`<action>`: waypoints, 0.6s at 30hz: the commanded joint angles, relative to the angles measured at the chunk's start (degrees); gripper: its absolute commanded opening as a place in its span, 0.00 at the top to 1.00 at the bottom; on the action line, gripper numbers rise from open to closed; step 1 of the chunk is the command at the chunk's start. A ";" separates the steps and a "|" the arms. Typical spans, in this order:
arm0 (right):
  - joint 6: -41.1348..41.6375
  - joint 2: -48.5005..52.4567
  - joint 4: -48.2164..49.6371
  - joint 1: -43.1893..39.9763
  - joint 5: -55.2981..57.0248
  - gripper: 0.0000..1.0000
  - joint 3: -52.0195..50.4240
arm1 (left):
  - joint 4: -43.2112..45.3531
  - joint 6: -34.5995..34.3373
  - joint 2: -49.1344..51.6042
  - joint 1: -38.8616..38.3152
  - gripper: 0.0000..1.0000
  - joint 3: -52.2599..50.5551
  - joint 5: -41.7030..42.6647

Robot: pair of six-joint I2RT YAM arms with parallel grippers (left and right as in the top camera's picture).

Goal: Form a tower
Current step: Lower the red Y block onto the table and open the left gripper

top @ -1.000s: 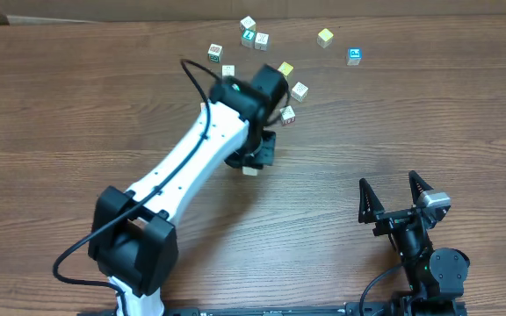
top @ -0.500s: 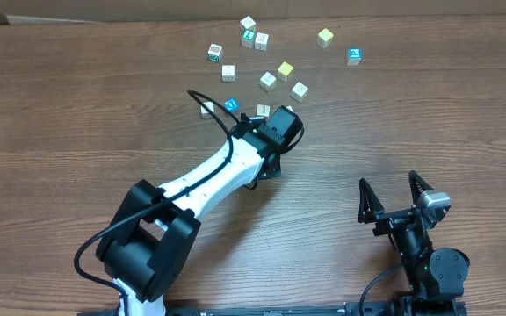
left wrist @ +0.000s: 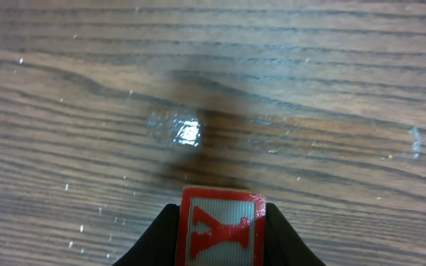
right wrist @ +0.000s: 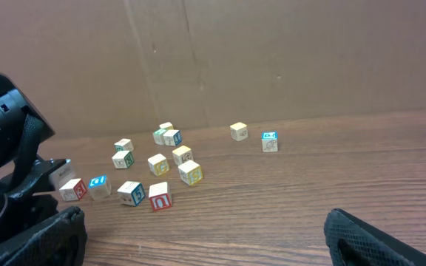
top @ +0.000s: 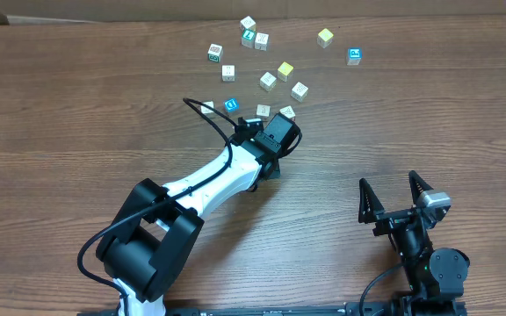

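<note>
Left fingers (left wrist: 220, 238) grip one cube (left wrist: 221, 222), red Y face upright. Right fingers (top: 388, 184) spread wide, empty. Fourteen loose cubes (top: 268, 81) on desk (top: 77, 105).

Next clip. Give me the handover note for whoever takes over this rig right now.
Left gripper: shut on the red-Y cube, above bare table.
Right gripper: open, empty, near the front edge.
Loose cubes: scattered on the far side; no tower visible.
Done: one cube picked up.
To do: probably set it down as the base, then stack the others on it.
</note>
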 commanded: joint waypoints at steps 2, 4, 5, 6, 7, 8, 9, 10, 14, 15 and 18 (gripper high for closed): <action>-0.07 -0.46 0.28 0.44 0.37 0.00 -0.59 | 0.39 3.96 0.22 0.11 0.78 -0.31 -1.22; -0.07 -0.46 0.28 0.44 0.37 0.00 -0.59 | 0.31 4.07 0.22 0.11 0.76 -0.31 -1.20; -0.07 -0.44 0.26 0.44 0.37 0.00 -0.59 | 0.28 4.04 0.22 0.11 0.73 -0.31 -1.22; -0.07 -0.46 0.26 0.44 0.37 0.00 -0.59 | 0.28 4.04 0.22 0.11 0.71 -0.31 -1.20; -0.07 -0.46 0.28 0.44 0.37 0.00 -0.59 | 0.28 4.02 0.22 0.11 0.67 -0.31 -1.22; -0.07 -0.46 0.28 0.44 0.37 0.00 -0.59 | 0.31 4.02 0.22 0.11 0.64 -0.31 -1.22; -0.07 -0.46 0.28 0.44 0.37 0.00 -0.59 | 0.28 4.02 0.22 0.11 0.61 -0.31 -1.22; -0.07 -0.46 0.26 0.44 0.37 0.00 -0.59 | 0.31 4.02 0.22 0.11 0.59 -0.31 -1.22; -0.07 -0.46 0.28 0.44 0.37 0.00 -0.59 | 0.28 4.02 0.22 0.11 0.61 -0.31 -1.20; -0.07 -0.44 0.26 0.44 0.39 0.00 -0.59 | 0.28 4.02 0.22 0.11 0.64 -0.31 -1.20; -0.07 -0.46 0.26 0.44 0.37 0.00 -0.59 | 0.26 4.02 0.22 0.11 0.73 -0.31 -1.18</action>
